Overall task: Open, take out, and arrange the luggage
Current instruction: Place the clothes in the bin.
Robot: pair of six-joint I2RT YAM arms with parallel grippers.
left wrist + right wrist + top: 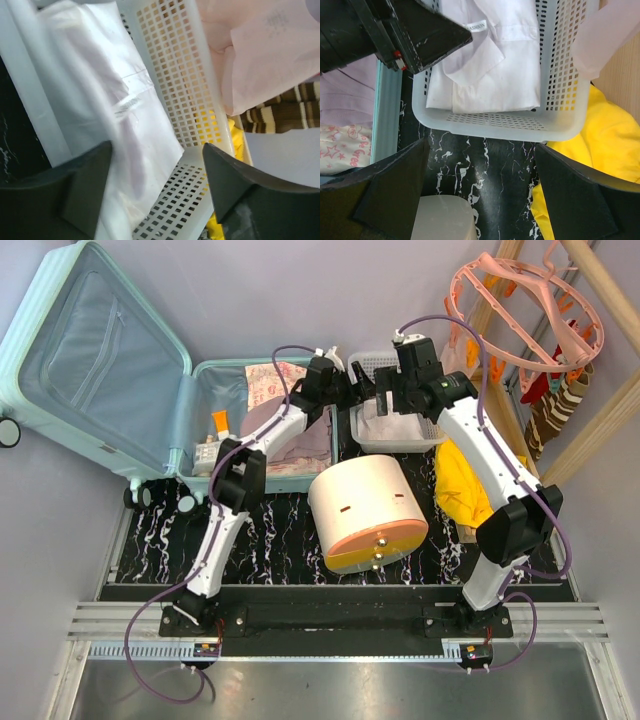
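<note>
Mint-blue shell first: from above, the luggage (100, 370) lies open on the desk (270, 530). Its lid leans back at the far left, and its packed half is just to the left of my left gripper (352, 392). My right gripper (397, 405) hangs close beside the left one, over the white mesh basket (400, 446), so the left gripper stands between it and the luggage. The left arm is therefore the nearer one. I judge the reach it needs is sideways to its left, not further forward.

From the left wrist, my left gripper is spread wide with nothing caught between the fingers. Beneath it are the basket's perforated wall and a white shirt (90, 75) lying inside. The luggage does not show in this view.

From the right wrist, my right gripper is also wide open and empty. Ahead of it sits the basket with the shirt in it. Off to its left, the luggage's mint rim runs parallel to the basket's side wall and just beside it. Pale clothes (345, 150) lie inside the rim, and I read those as what is already packed.
</note>
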